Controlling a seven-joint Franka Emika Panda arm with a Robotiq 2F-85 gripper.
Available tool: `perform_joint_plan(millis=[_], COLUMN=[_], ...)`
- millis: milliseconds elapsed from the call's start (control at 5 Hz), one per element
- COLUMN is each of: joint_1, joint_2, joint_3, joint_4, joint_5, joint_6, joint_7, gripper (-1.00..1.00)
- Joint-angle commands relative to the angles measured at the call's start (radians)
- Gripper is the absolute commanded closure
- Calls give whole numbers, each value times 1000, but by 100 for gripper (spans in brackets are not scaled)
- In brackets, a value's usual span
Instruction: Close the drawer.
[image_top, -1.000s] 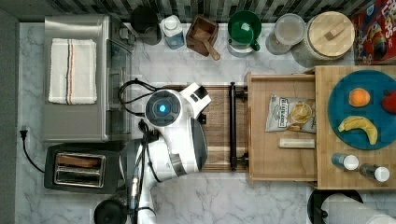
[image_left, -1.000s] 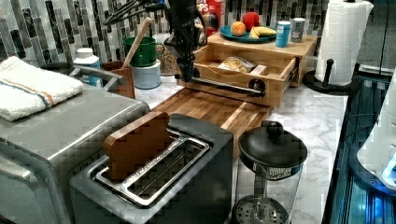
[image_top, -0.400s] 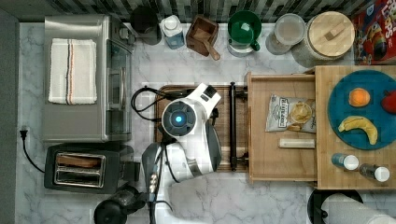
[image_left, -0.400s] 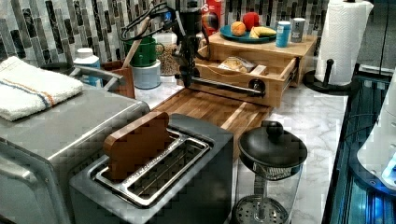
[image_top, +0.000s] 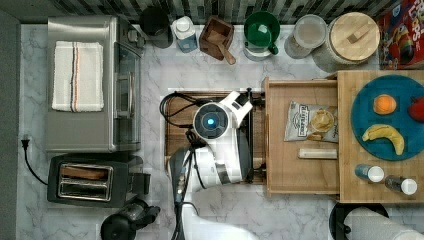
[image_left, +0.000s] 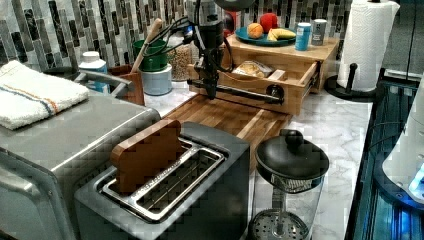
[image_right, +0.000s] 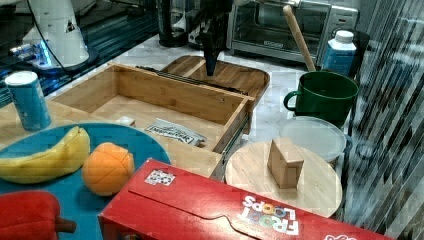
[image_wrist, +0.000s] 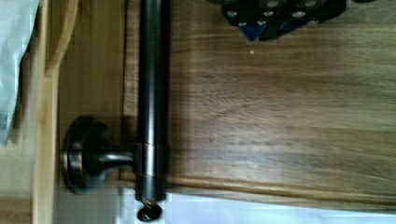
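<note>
The gripper (image_left: 211, 92) is seen pointing straight down in the left view, moving just in front of the drawer's (image_top: 300, 175) handle (image_left: 240, 91), over the walnut board (image_left: 235, 117). In the right view the gripper (image_right: 211, 67) hangs above the same board (image_right: 235, 75), just beyond the drawer's (image_right: 165, 97) front. The fingers are practically closed. In the wrist view the black bar handle (image_wrist: 149, 107) is shown close up with its round mount (image_wrist: 81, 158) fixed to the light-wood front, and the darker board (image_wrist: 280, 116) is spread beside it.

The drawer is pulled well out from under the light-wood top (image_top: 350, 195), towards the top view's left. A snack bag (image_top: 310, 121) and a small pale stick-shaped thing (image_top: 317, 153) are lying inside it. The arm (image_top: 220, 150) is stretched over the board (image_top: 175, 125) in the top view, covering little of the handle.

On the top, a blue plate (image_top: 365, 135) is loaded with an orange (image_top: 384, 104) and a banana (image_top: 384, 136), and two small shakers (image_top: 370, 173) are stood near it. A toaster (image_top: 92, 180) and a toaster oven (image_top: 95, 82) with a folded towel (image_top: 77, 75) are lined up at the top view's left, well apart from the drawer. A green mug (image_right: 322, 95) and a cereal box (image_right: 240, 210) are seen in the right view.
</note>
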Motion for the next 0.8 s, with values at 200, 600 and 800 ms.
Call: perform_joint_plan(millis=[200, 600, 800], joint_1=[-25, -152, -189], joint_2=[-33, -37, -52], joint_3=[-27, -24, -65], joint_4=[-72, -62, -39], joint_5=[-41, -71, -48], joint_6=[20, 32, 21], joint_7=[-5, -158, -281], gripper=[100, 100, 100])
